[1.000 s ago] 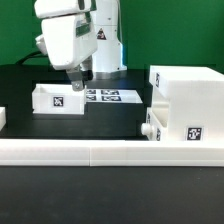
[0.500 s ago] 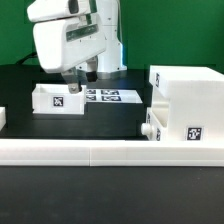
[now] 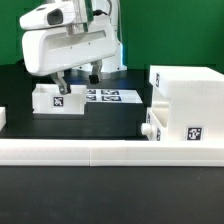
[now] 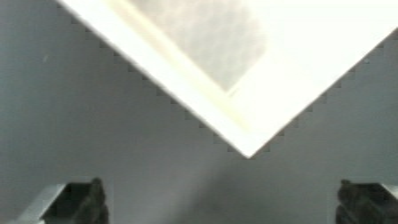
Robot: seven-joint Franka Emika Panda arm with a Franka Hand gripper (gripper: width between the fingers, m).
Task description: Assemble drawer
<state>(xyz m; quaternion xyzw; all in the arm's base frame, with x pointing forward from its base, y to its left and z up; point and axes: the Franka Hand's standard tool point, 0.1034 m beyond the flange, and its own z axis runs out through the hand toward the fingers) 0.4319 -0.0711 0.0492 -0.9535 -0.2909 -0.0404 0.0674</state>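
The big white cube housing (image 3: pixel 187 103) stands at the exterior view's right, with tags on its faces. A small white tray (image 3: pixel 57 98) sits at the left-middle, a tag on its front. A second small tray (image 3: pixel 152 128) shows partly at the housing's front left. My gripper (image 3: pixel 75 77) hangs above and just off a corner of the left tray, tilted, its fingers spread and empty. In the wrist view a corner of the tray (image 4: pixel 205 60) points toward the gripper (image 4: pixel 222 200). The dark fingertips (image 4: pixel 77 200) stand far apart with nothing between them.
A long low white rail (image 3: pixel 100 152) runs along the front of the black table. The marker board (image 3: pixel 110 96) lies flat behind the left tray. A small white piece (image 3: pixel 3 118) shows at the left edge. A green wall stands behind.
The gripper has turned and still hangs near the left tray. The parts have not moved.
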